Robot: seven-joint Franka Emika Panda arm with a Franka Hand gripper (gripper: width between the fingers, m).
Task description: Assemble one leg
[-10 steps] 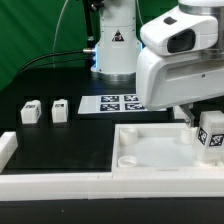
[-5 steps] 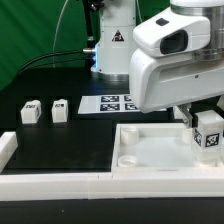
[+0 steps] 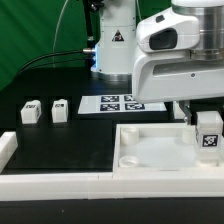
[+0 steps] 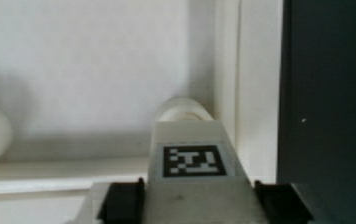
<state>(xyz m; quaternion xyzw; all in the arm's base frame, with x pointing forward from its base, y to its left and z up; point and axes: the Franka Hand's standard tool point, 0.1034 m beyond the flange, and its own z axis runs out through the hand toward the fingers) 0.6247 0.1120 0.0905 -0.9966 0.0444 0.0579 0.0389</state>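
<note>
My gripper [image 3: 208, 122] is shut on a white leg [image 3: 209, 133] with a black-and-white tag. It holds the leg upright over the near right corner of the big white square panel [image 3: 155, 150]. In the wrist view the leg [image 4: 194, 150] runs between my two dark fingers [image 4: 127, 201], its far end at a round corner socket [image 4: 189, 108] of the panel [image 4: 86, 70]. Whether the leg touches the socket I cannot tell. Two more legs, one [image 3: 30, 112] and another [image 3: 59, 110], stand on the black table at the exterior view's left.
The marker board [image 3: 116, 104] lies flat behind the panel, in front of the arm's base [image 3: 112, 45]. A white rail [image 3: 50, 181] runs along the table's front edge, with a short white piece [image 3: 6, 148] at the left. The black table [image 4: 331, 90] borders the panel.
My gripper with the leg has turned slightly over the panel's near right corner. The two loose legs have not moved.
</note>
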